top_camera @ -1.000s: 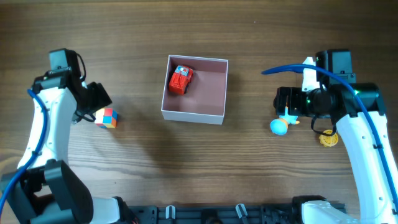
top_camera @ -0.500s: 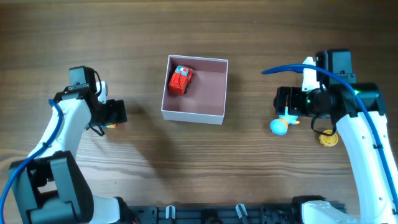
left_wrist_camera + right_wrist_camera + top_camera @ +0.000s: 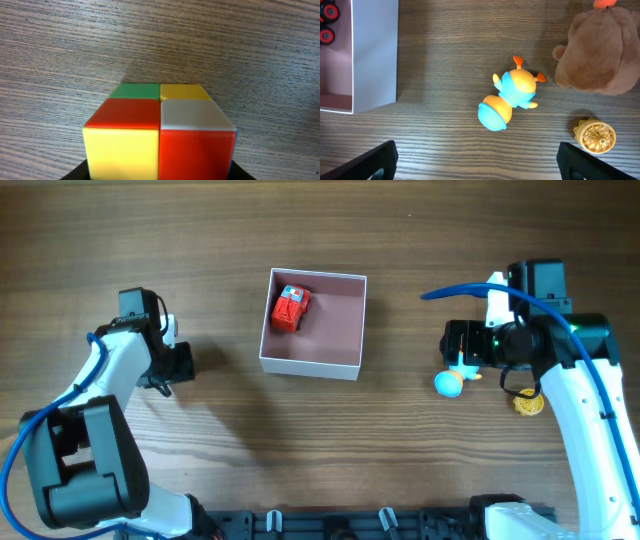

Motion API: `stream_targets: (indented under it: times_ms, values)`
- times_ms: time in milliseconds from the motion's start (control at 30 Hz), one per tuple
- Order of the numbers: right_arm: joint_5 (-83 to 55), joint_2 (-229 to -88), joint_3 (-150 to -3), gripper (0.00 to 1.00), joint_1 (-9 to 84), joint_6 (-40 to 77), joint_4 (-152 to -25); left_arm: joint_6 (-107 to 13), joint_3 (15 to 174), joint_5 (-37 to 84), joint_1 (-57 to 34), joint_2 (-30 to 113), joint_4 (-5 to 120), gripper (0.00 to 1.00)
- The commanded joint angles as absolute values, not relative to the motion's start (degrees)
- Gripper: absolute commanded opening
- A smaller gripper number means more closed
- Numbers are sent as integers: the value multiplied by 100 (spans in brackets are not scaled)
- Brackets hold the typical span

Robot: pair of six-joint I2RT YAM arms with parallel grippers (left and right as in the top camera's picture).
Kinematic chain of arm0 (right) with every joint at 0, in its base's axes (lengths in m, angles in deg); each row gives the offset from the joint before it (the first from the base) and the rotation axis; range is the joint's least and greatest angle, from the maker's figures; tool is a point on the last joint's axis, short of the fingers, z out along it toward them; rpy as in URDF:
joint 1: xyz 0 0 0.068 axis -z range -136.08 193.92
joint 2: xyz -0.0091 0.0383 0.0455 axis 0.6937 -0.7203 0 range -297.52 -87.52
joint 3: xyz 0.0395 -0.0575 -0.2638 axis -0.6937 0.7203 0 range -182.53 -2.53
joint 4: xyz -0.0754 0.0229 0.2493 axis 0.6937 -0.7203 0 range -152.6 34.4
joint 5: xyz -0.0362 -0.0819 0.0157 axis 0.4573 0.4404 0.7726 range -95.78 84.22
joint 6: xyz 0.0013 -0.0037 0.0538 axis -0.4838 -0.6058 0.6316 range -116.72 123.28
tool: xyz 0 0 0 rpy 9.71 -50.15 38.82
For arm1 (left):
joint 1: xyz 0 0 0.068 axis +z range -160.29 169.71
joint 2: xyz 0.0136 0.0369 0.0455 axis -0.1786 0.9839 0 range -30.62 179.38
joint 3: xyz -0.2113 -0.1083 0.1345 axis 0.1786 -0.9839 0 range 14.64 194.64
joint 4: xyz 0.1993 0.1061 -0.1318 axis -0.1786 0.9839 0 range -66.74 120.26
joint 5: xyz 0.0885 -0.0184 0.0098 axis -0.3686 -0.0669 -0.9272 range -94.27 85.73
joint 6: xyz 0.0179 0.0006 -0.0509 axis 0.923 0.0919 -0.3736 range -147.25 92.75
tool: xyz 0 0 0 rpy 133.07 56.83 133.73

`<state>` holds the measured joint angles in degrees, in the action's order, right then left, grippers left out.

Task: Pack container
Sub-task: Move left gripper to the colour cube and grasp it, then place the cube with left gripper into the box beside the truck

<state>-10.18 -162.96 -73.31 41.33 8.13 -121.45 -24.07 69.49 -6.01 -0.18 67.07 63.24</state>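
The container (image 3: 345,330), a shallow white-walled box with a pink inside, sits mid-table with a red toy car (image 3: 290,308) in its far left corner. Its white wall also shows in the right wrist view (image 3: 375,55). My left gripper (image 3: 180,363) is low over a multicoloured cube (image 3: 160,127), which it hides from overhead. Its fingers (image 3: 159,174) have closed on the cube, which rests on the table. My right gripper (image 3: 456,345) is open and empty (image 3: 477,162) above a blue-and-orange duck toy (image 3: 509,99), also seen overhead (image 3: 450,383).
A brown plush toy (image 3: 602,47) lies right of the duck. A small gold ridged disc (image 3: 594,136) lies nearer, also seen overhead (image 3: 528,402). A blue cable (image 3: 470,290) arcs from the right arm.
My left gripper swung right and down over the cube, which was in plain sight beside it a second ago and is now covered. The right arm has not moved.
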Motion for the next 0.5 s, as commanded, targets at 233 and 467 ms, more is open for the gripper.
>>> stream_targets:
  times_ms: [233,467]
  values:
    - [-920,-16333,-7478,100,4136,791,-12162,-2365,6929,-601,-29,6764,6305,31]
    - [-920,-16333,-7478,100,4136,791,-12156,-2555,7694,-559,-287,6110,6923,4]
